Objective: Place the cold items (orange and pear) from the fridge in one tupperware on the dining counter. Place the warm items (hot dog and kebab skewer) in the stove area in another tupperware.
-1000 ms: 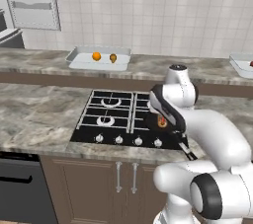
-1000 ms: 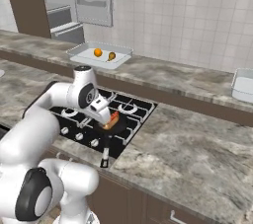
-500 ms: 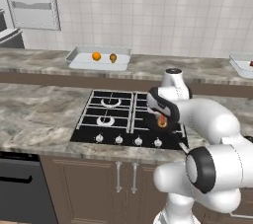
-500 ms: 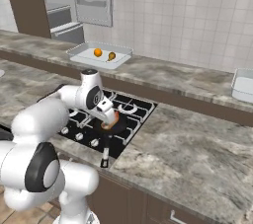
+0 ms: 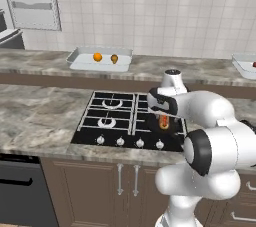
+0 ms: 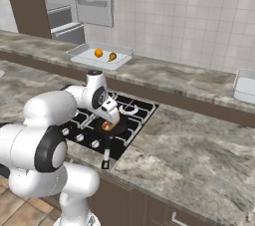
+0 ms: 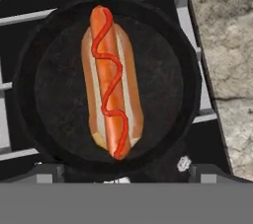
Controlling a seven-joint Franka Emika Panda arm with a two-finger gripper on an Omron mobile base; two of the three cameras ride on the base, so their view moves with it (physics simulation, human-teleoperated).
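A hot dog (image 7: 111, 104) with a ketchup squiggle lies in a round black pan (image 7: 49, 94) on the stove's (image 5: 115, 116) right front burner. My gripper (image 7: 126, 176) hangs open just above the pan, fingertips apart at either side of the hot dog's near end, touching nothing. From the base views the hand (image 5: 162, 113) (image 6: 110, 119) covers only part of the hot dog (image 5: 163, 122) (image 6: 106, 126). On the back counter a tupperware (image 5: 80, 61) (image 6: 79, 56) holds the orange (image 5: 97, 57) (image 6: 98, 53) and the pear (image 5: 114, 59) (image 6: 112, 56). A second tupperware (image 5: 244, 67) (image 6: 245, 86) stands far right with a small reddish bit inside, too small to name.
The pan's handle (image 6: 106, 153) sticks out over the stove's front edge. Knobs (image 5: 130, 142) line the front of the stove. Marble counter (image 6: 199, 150) stretches to the stove's right. The fridge (image 6: 74, 1) stands open at the back left, and an oven (image 5: 20, 191) sits below left.
The hand has stayed over the pan and sunk a little closer to the hot dog, while the arm's elbow has folded in. The jaws remain open.
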